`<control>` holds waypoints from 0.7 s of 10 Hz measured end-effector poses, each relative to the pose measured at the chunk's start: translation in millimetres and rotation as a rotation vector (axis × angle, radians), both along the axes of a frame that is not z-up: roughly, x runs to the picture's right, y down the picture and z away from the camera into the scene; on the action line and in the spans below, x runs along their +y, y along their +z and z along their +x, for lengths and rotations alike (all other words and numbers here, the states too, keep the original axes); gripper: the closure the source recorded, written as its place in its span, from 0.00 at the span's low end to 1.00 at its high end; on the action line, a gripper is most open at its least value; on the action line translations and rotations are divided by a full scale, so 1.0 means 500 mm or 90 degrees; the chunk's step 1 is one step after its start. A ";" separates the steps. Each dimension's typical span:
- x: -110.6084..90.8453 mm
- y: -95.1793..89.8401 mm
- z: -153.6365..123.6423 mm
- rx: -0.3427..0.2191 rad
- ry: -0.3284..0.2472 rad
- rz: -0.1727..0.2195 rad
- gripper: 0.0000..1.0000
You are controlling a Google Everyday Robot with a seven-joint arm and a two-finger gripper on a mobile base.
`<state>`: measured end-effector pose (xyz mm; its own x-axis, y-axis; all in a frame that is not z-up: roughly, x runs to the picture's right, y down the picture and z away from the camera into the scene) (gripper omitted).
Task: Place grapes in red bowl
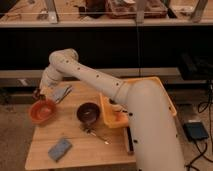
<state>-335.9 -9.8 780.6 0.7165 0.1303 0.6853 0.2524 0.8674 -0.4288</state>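
The red bowl (42,111) sits at the left of the wooden table (85,152). My gripper (42,94) hangs at the end of the white arm, just above the bowl's far rim. A small dark reddish lump that looks like the grapes (37,93) shows at the gripper's tip. I cannot tell whether it is held or resting there. The inside of the bowl looks light orange, and I cannot make out anything in it.
A dark brown bowl (88,112) stands at the table's middle with a thin utensil (96,135) in front of it. A blue-grey sponge (60,148) lies at the front left. A yellow-orange tray (161,95) is at the right, partly behind my arm. A grey flat piece (61,93) lies beside the gripper.
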 end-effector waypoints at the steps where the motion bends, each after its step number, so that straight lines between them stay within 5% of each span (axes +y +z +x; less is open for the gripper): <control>1: 0.008 0.031 -0.012 -0.006 0.004 -0.015 0.86; 7: 0.012 0.036 -0.015 -0.044 0.016 -0.047 0.28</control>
